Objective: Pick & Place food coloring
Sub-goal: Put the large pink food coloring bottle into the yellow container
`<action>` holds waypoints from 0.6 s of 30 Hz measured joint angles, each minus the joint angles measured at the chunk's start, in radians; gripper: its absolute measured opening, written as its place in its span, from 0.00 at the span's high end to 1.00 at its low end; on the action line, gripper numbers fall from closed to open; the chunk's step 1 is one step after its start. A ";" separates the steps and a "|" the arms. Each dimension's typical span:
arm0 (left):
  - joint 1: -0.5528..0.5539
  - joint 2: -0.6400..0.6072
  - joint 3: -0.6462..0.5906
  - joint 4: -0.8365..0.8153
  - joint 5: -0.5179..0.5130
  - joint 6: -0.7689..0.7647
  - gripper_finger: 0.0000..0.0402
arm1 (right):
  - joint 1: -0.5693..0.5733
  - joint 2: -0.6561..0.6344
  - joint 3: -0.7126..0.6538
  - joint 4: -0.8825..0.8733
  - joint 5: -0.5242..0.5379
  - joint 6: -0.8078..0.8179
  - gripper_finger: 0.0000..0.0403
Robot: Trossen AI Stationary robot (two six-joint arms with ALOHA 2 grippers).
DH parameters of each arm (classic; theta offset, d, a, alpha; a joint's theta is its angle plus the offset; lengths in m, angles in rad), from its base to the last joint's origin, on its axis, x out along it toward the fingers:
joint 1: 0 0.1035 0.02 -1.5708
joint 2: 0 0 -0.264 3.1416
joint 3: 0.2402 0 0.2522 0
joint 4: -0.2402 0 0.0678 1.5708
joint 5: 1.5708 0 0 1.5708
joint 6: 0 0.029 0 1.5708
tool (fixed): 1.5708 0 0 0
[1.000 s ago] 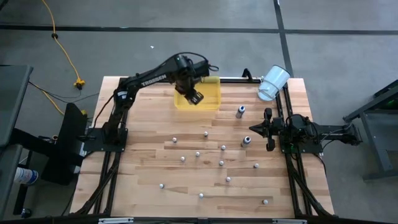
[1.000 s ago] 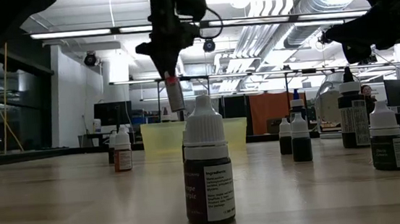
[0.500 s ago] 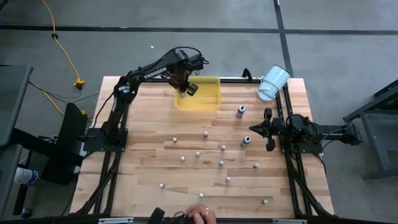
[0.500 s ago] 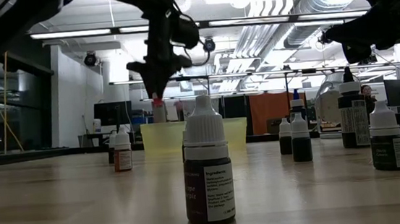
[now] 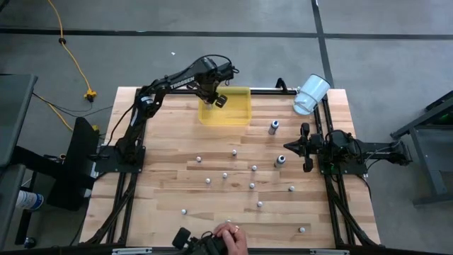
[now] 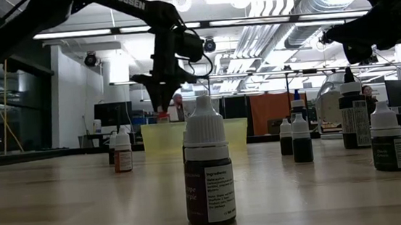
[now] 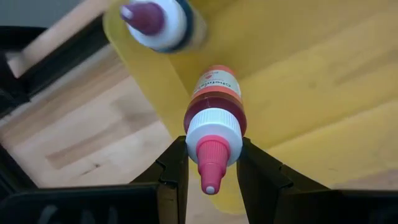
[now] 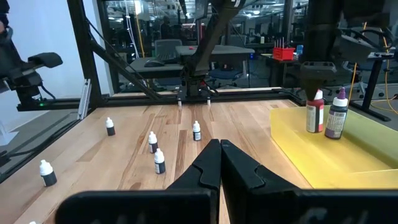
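1. Currently, the left gripper [image 5: 216, 100] is positioned over the far-left corner of the yellow tray [image 5: 239, 115], which sits at the far edge of the table [image 5: 163, 177].
2. Its fingers [image 7: 174, 171] are clamped on the sides of a red bottle [image 7: 213, 115] of food coloring, at the white collar; the pink nozzle points toward the wrist camera.
3. In the right wrist view, the red bottle [image 8: 314, 112] stands upright inside the tray, with the left gripper directly above it.
4. A second bottle [image 8: 336, 114], dark-bodied with a purple tip, stands just beside the red one in the same tray.
5. Remaining small bottles [image 5: 225, 175] are scattered across the middle and near part of the table; two taller ones [image 5: 273, 127] stand toward the right side.
6. A white cup [image 5: 310, 95] lies tipped at the far-right corner.
7. The right gripper [image 5: 305, 148] rests at the right edge of the table, fingers pressed together and holding nothing.
8. A person's hand [image 5: 231, 237] shows at the near edge of the table.
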 joint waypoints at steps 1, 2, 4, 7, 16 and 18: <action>0.005 0.000 0.000 0.003 -0.003 0.000 0.77 | 0.000 0.000 0.000 0.000 0.000 0.000 1.00; 0.011 0.000 0.000 0.005 -0.005 0.003 0.77 | 0.000 0.000 0.000 0.000 0.000 0.000 1.00; 0.021 0.000 0.000 0.006 -0.005 0.020 0.77 | 0.000 0.000 0.000 0.000 0.000 0.000 1.00; 0.029 0.000 0.000 0.010 -0.003 0.032 0.77 | 0.000 0.000 0.000 0.000 0.000 0.000 1.00; 0.042 0.012 0.000 0.019 0.023 0.062 0.77 | 0.000 0.000 0.000 0.000 0.000 0.000 1.00; 0.048 0.017 -0.001 0.014 0.037 0.077 0.77 | 0.000 0.000 0.000 0.000 0.000 0.000 1.00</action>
